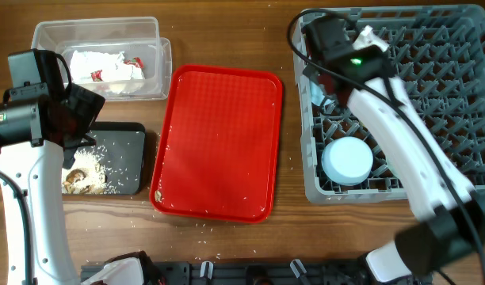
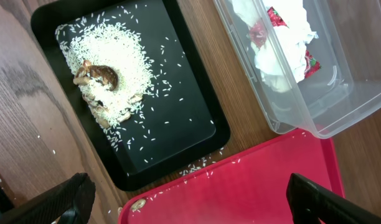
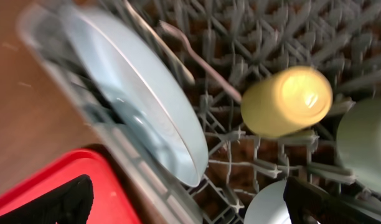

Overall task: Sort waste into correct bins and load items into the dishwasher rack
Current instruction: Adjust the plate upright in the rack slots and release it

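Observation:
The grey dishwasher rack (image 1: 441, 95) fills the right side. In it a light blue plate (image 3: 141, 99) stands on edge by the near wall. Beside the plate lie a white utensil (image 3: 197, 56) and a yellow-green cup (image 3: 287, 102). A pale mint bowl (image 3: 365, 143) and a light blue bowl (image 1: 347, 161) rest upside down. My right gripper (image 3: 197, 208) hangs open above the plate, holding nothing. The black tray (image 2: 178, 81) holds rice (image 2: 116, 50) and brown scraps (image 2: 100, 76). White napkins (image 2: 284, 37) lie in the clear tub (image 2: 340, 106). My left gripper (image 2: 190, 202) is open and empty over the black tray.
The flat red serving tray (image 1: 219, 142) lies between the bins and the rack, with a few rice grains and one crumb (image 2: 137, 203) at its corner. Loose rice is scattered on the wooden table (image 1: 227, 245) around both trays.

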### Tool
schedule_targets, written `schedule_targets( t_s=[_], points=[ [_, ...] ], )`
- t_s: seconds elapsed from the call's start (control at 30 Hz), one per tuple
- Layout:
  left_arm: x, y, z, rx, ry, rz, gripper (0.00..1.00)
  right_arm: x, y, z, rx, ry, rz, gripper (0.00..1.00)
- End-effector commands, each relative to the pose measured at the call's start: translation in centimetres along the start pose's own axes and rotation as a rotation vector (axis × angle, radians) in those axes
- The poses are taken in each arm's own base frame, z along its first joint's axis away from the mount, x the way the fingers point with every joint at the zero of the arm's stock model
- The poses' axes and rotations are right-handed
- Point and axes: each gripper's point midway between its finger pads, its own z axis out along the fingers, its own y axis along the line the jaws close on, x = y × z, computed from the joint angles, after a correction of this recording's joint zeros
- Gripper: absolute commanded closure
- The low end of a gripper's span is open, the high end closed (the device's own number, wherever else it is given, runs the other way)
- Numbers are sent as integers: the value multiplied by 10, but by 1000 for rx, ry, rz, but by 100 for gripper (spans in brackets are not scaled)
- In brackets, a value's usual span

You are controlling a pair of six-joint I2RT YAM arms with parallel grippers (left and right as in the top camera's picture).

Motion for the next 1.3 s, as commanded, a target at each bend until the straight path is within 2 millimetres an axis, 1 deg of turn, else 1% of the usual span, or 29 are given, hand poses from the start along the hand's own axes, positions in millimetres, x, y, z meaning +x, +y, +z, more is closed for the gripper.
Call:
schedule_targets(
  t_s=[0.0, 0.03, 0.1, 0.17, 0.23, 0.3, 0.33, 0.4, 0.43, 0.47, 0.5, 0.53, 0.57, 0.6, 0.63, 0.7, 0.73, 0.77, 0.83, 0.87, 0.93, 1.0, 1.03, 1.07, 1.1, 1.2, 1.27],
  points=[
    [-3, 2, 0, -7, -9, -10, 0, -22, -7, -58, -147, -54, -54, 0],
    [-3, 2, 0, -7, -9, -10, 0, -23, -18, -73, -155, -61, -49, 0],
    [-3, 2, 0, -7, -9, -10, 0, -21, -32, -88, -167, -66, -69, 0],
    [-3, 2, 0, -8, -9, -10, 0, -13, -44, -102, -181, -69, -103, 0],
    [-3, 2, 0, -8, -9, -10, 0, -6, -52, -110, -201, -84, -119, 0],
    [-3, 2, 0, -8, -9, -10, 0, -4, -54, -107, -219, -116, -107, 0],
    [-3, 2, 0, -8, -9, -10, 0, -6, -50, -103, -233, -139, -115, 0],
    [-3, 2, 0, -8, -9, -10, 0, -11, -35, -91, -268, -189, -140, 0],
    [-3, 2, 0, -8, -9, -10, 0, -20, -28, -82, -269, -224, -135, 14],
    [-3, 2, 0, -8, -9, -10, 0, -29, -25, -72, -261, -247, -110, 54],
    [-3, 2, 0, -8, -9, -10, 0, -39, -23, -62, -253, -261, -78, 74],
    [-3, 2, 0, -8, -9, -10, 0, -49, -23, -50, -246, -264, -46, 86],
    [-3, 2, 0, -8, -9, -10, 0, -55, -23, -39, -246, -255, -24, 94],
    [-3, 2, 0, -8, -9, -10, 0, -62, -24, -23, -255, -226, 4, 96],
    [-3, 2, 0, -8, -9, -10, 0, -65, -24, -10, -271, -193, 21, 96],
    [-3, 2, 0, -8, -9, -10, 0, -66, -26, 25, -322, -82, 64, 96],
    [-3, 2, 0, -8, -9, -10, 0, -65, -25, 34, -347, -44, 73, 96],
    [-3, 2, 0, -8, -9, -10, 0, -60, -16, 52, -444, 43, 46, 96],
    [-3, 2, 0, -8, -9, -10, 0, -48, 3, 70, -603, 161, 6, 96],
    [-3, 2, 0, -8, -9, -10, 0, -44, 8, 76, -637, 192, 3, 96],
    [-3, 2, 0, -8, -9, -10, 0, -27, 23, 91, -718, 281, -8, 96],
    [-3, 2, 0, -8, -9, -10, 0, -15, 35, 97, -789, 336, -27, 96],
    [-3, 2, 0, -8, -9, -10, 0, -11, 39, 97, -819, 357, -29, 96],
    [-3, 2, 0, -7, -9, -10, 0, -9, 45, 92, -868, 373, -37, 96],
    [-3, 2, 0, -8, -9, -10, 0, -10, 50, 82, -923, 378, -53, 95],
    [-3, 2, 0, -8, -9, -10, 0, -19, 49, 65, -939, 346, -60, 96],
    [-3, 2, 0, -8, -9, -10, 0, -30, 46, 48, -935, 290, -65, 96]
  ],
)
